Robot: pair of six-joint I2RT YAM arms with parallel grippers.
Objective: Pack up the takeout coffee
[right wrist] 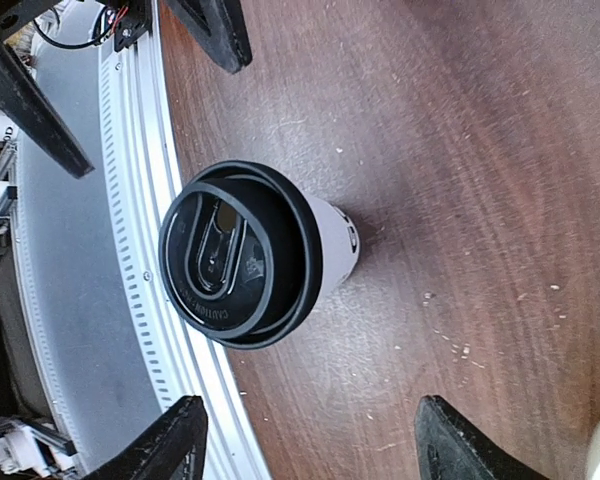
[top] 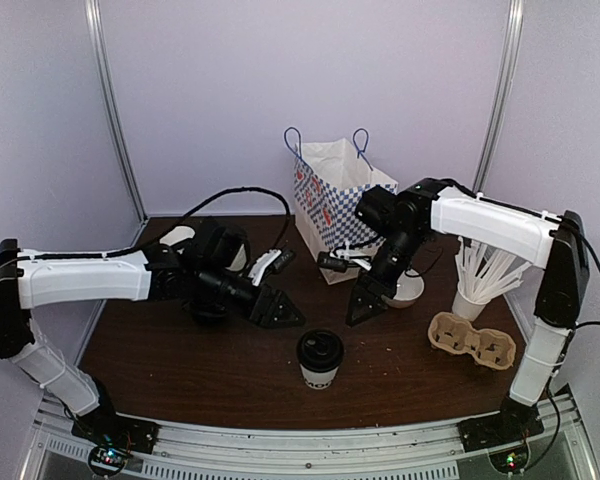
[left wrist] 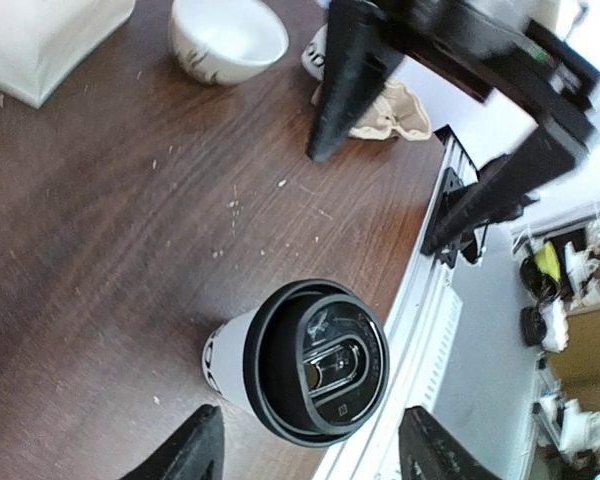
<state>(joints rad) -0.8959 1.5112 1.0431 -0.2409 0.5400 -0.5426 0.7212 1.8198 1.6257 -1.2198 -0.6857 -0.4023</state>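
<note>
Left pincer [top: 285,312] and right pincer [top: 360,308], top view: both hang low over the dark wooden surface [top: 180,370], tips angled toward each other. The takeout coffee [top: 320,358] stands upright near the front edge, between and in front of them, touched by neither. Its black lid [top: 320,347] is on. A patterned paper bag [top: 330,195] stands at the back. A cardboard carrier [top: 472,340] lies at the right, with a cup of white sticks [top: 477,285] just behind it.

Left wrist view: the left pincer [left wrist: 310,445] has its jaws well apart and holds nothing. The takeout coffee [left wrist: 315,360] stands ahead of the two fingertips, near the railed edge of the surface [left wrist: 100,220]. Beyond it are the right arm's black fingers [left wrist: 345,90], a white bowl [left wrist: 228,35], the cardboard carrier [left wrist: 385,115] and a corner of the paper bag [left wrist: 40,40].

Right wrist view: the right pincer [right wrist: 310,435] likewise has its jaws wide apart and empty. The takeout coffee [right wrist: 250,255] stands ahead of them on the surface [right wrist: 460,150], close to the edge rail, with black lettering near the base of its white wall. Two black fingers [right wrist: 215,30] of the other arm show at the top.
</note>
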